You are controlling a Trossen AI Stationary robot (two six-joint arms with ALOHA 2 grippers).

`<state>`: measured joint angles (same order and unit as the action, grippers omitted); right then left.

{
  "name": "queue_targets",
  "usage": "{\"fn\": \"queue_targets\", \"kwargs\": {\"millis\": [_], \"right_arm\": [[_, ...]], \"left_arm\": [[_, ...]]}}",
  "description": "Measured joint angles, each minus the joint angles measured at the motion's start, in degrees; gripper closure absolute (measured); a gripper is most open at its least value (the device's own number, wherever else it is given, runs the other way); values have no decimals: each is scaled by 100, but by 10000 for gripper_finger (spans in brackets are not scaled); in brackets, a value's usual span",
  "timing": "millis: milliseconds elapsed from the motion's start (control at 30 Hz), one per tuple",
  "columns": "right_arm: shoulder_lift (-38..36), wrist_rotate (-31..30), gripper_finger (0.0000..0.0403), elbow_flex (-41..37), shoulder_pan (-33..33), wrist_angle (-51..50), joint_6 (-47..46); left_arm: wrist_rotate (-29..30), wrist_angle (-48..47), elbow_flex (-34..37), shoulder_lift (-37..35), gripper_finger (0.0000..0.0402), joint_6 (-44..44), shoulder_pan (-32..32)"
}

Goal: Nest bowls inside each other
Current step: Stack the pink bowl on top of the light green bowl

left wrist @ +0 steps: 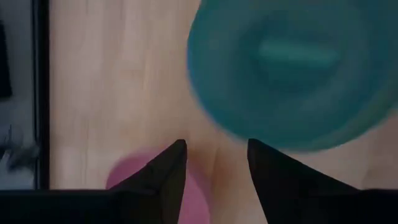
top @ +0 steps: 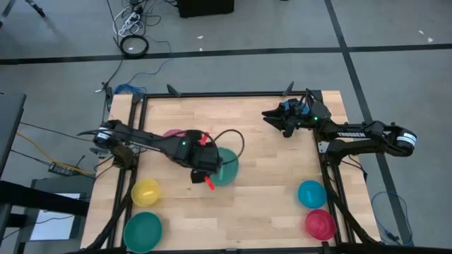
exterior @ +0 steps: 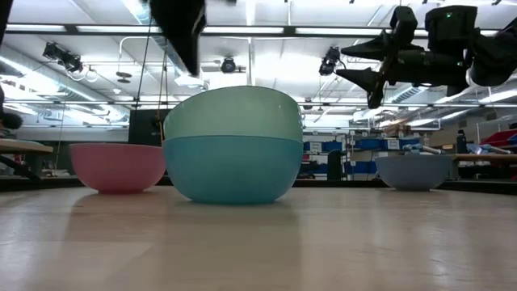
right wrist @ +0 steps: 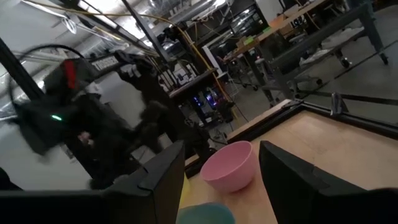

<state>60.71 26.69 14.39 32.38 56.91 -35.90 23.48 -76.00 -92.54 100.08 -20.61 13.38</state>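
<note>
**Left claw over the stacked bowls, right claw parked high**

We start at the left claw, and its two dark fingers stand apart with bare wood between them, gripping nothing. Just ahead of the tips in the wrist view we see the teal bowl from above, and under the fingers a patch of the pink bowl. From overhead, the left claw hangs over the middle of the surface, covering much of the teal bowl, with the pink bowl peeking out beside the arm.

At table height we see a pale green bowl nested in the teal bowl, its rim riding well above the teal one's, and the pink bowl sits just beside them.

Moving outward: the yellow bowl and a green bowl sit near the left front corner, and the blue bowl and red bowl near the right front.

The right claw waits raised over the far right of the surface, fingers parted and empty.
</note>
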Motion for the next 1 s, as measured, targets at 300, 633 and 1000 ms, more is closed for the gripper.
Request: {"fn": "queue_targets", "kwargs": {"millis": [300,633,1000], "right_arm": [[0,-1,206,0,0,-12,-2],[0,-56,207,61,0,-46,-51],[0,-58,209,238,0,-179,-66]], "left_arm": [[-211,-139,1611,-165,223,-444,-317],[-808,1369,2985,-1053,223,-827,-480],[-860,2322,3893,-1049,250,-937,-851]]}}
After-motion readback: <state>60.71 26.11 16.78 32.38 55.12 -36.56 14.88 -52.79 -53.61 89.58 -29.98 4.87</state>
